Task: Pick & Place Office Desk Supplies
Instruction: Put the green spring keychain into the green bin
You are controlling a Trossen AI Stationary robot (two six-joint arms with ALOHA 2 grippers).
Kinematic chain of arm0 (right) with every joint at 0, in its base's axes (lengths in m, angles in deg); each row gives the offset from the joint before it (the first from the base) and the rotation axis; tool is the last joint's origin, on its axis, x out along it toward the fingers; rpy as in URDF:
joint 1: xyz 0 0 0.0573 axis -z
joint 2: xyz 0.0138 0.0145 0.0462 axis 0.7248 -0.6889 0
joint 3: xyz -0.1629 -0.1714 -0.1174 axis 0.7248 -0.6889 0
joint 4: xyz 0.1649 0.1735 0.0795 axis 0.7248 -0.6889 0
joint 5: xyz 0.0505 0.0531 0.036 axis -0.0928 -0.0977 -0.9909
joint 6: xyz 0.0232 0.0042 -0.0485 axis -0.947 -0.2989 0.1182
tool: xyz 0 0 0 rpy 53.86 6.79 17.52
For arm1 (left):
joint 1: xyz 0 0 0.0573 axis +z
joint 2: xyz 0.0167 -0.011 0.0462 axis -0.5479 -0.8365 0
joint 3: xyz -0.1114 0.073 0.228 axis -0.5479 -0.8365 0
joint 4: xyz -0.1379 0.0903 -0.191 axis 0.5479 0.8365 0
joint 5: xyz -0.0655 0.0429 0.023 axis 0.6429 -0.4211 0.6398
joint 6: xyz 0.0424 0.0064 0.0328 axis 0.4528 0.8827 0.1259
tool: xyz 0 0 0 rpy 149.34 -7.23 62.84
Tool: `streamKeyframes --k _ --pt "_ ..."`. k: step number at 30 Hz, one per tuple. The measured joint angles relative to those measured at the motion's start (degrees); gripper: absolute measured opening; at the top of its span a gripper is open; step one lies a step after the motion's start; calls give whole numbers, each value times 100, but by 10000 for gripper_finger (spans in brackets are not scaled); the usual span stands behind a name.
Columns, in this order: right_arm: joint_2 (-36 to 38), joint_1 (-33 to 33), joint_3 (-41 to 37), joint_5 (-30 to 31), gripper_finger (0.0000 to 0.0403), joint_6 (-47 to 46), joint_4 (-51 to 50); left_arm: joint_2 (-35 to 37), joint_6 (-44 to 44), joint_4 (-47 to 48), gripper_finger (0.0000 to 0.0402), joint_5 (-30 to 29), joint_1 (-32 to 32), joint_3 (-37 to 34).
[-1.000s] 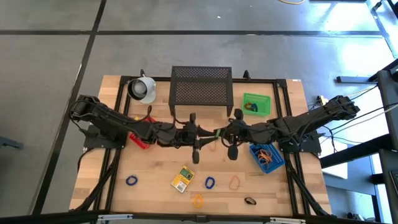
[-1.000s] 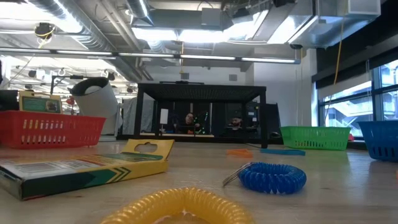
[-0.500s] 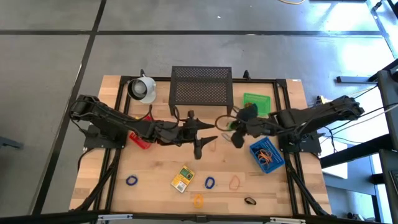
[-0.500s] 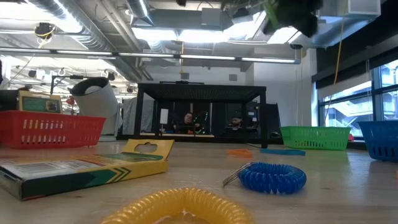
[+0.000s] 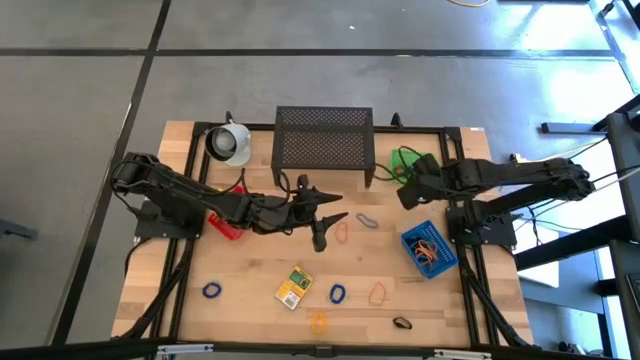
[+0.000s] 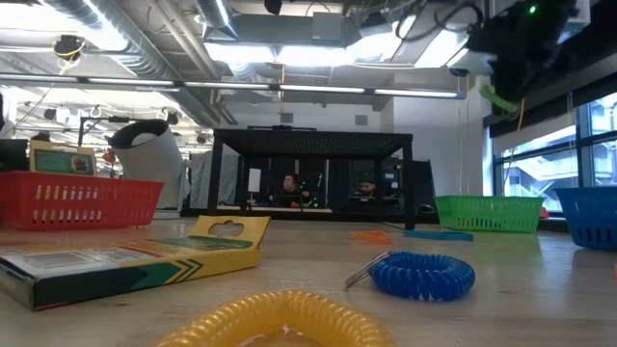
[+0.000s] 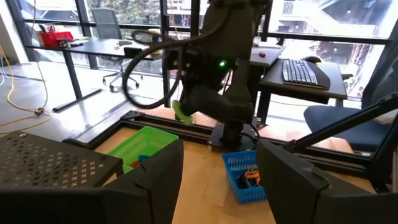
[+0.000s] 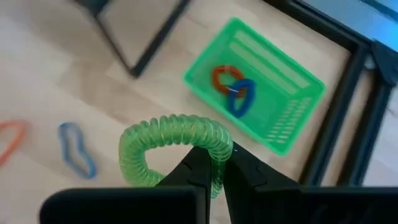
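Observation:
My right gripper (image 8: pixel 216 163) is shut on a green coiled loop (image 8: pixel 168 140) in the air at the far right, beside the green bin (image 8: pixel 292 93). That bin holds an orange loop and a blue loop. My left gripper (image 5: pixel 325 218) stands open and level over the table's middle with nothing between its fingers (image 7: pixel 155 186). On the wood lie a blue coil (image 5: pixel 211 290), a yellow packet (image 5: pixel 294 287), a blue loop (image 5: pixel 338 294), an orange band (image 5: pixel 378 293), a yellow coil (image 5: pixel 318 322) and a dark clip (image 5: pixel 402 323). My right gripper pinches one stretch of the green coil's ring (image 8: pixel 219 152) between its two fingertips. The fingers slant down from the table's right side. The rest of the ring arches out beyond the fingertips, lifted clear of the table.
A black mesh shelf (image 5: pixel 324 145) stands at the far middle, with a white mug (image 5: pixel 229 143) to its left. A red bin (image 5: pixel 225 222) sits under my left arm. A blue bin (image 5: pixel 430 250) with loops is at the right. Two thin bands (image 5: pixel 340 232) (image 5: pixel 368 219) lie mid-table.
My left gripper has opened and stayed over the table's middle. My right gripper has drawn away from it toward the table's right and far edge, to the green bin, carrying the green coil. It has also rolled and tipped from near level to steeply downward.

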Motion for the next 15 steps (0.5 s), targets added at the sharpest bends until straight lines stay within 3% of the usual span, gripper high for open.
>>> streamKeyframes --k 15 --pt "-2 2239 -690 -108 25 -15 1150 0 17 -26 196 -5 0 0"
